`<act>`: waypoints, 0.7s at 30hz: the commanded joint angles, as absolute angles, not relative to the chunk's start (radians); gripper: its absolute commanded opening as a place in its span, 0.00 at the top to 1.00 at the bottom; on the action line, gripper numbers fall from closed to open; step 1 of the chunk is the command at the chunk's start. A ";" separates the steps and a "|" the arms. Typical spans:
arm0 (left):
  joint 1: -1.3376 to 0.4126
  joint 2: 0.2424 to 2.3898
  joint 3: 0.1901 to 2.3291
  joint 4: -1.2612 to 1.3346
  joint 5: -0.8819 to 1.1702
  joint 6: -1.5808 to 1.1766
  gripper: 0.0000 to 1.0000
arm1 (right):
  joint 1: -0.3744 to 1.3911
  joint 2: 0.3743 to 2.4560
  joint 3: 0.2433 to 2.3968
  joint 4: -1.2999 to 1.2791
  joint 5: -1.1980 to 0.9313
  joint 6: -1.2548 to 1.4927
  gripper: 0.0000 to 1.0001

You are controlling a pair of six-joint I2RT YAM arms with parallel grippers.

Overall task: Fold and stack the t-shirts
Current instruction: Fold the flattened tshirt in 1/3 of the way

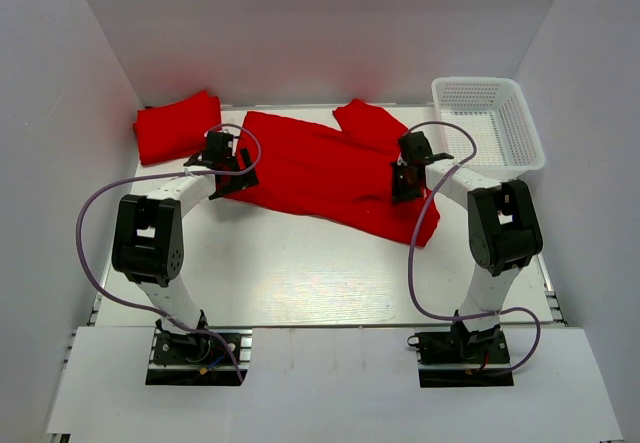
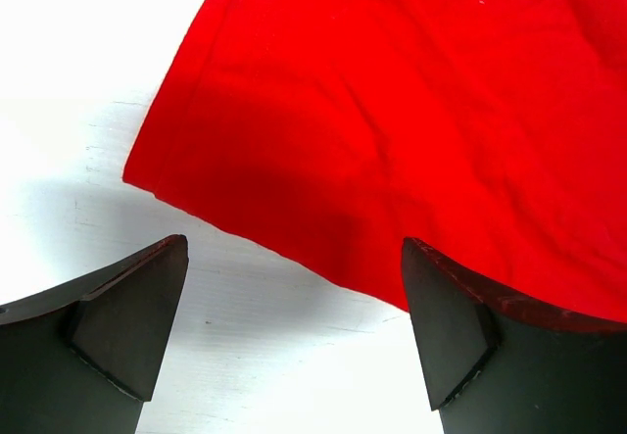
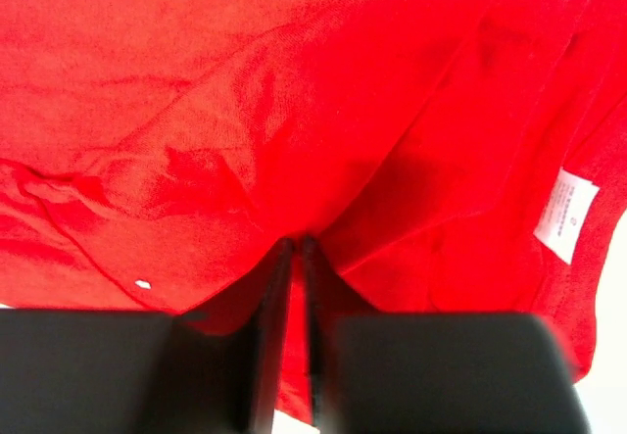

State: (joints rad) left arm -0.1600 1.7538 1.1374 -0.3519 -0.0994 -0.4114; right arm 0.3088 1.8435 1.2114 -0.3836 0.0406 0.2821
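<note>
on the white table (image 1: 300, 273), centre to far side, the spread t-shirt (image 1: 320, 168) lies opened out, bright red, its long axis running from far-left to near-right, w/ one sleeve pointing at the far wall. the folded t-shirt (image 1: 175, 126), same red, sits in the far-left corner, apart from the spread one. a white mesh basket (image 1: 480, 84) stands in the far-right corner, just beside that sleeve. left gripper (image 2: 294, 277): positioned at the left edge of the spread t-shirt, fingers (image 2: 127, 326) set wide apart. in the left wrist view one finger is over bare table, the other is at the cloth edge, and the hem runs diagonally through the gap between them. contact w/ the cloth cannot be confirmed from either view. right gripper (image 3: 296, 253): positioned on the right half of the spread t-shirt, approx. at its chest area, fingers pressed together w/ a ridge of red cloth pinched between the tips. the fabric puckers toward the pinch point, creases fanning out left and right. a small white label (image 3: 568, 216) shows on the cloth to the right of the pinch in the right wrist view; its print is too small to read.
</note>
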 commanded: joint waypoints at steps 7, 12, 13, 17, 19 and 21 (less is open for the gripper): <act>-0.163 1.683 1.146 -0.360 -0.130 -0.419 0.00 | 0.302 1.818 1.183 -0.287 0.035 0.291 1.00; -0.163 1.674 1.146 -0.360 -0.130 -0.419 0.00 | 0.301 1.795 1.192 -0.215 0.015 0.288 1.00; -0.163 1.674 1.146 -0.360 -0.130 -0.419 0.00 | 0.301 1.802 1.207 -0.212 0.011 0.288 1.00; -0.163 1.674 1.146 -0.360 -0.140 -0.419 0.00 | 0.299 1.844 1.270 -0.177 -0.025 0.298 1.00; -0.153 1.683 1.146 -0.360 -0.149 -0.419 0.00 | 0.305 1.868 1.304 -0.167 -0.028 0.302 1.00; -0.153 1.683 1.146 -0.360 -0.149 -0.419 0.00 | 0.299 1.913 1.362 -0.155 -0.038 0.310 1.00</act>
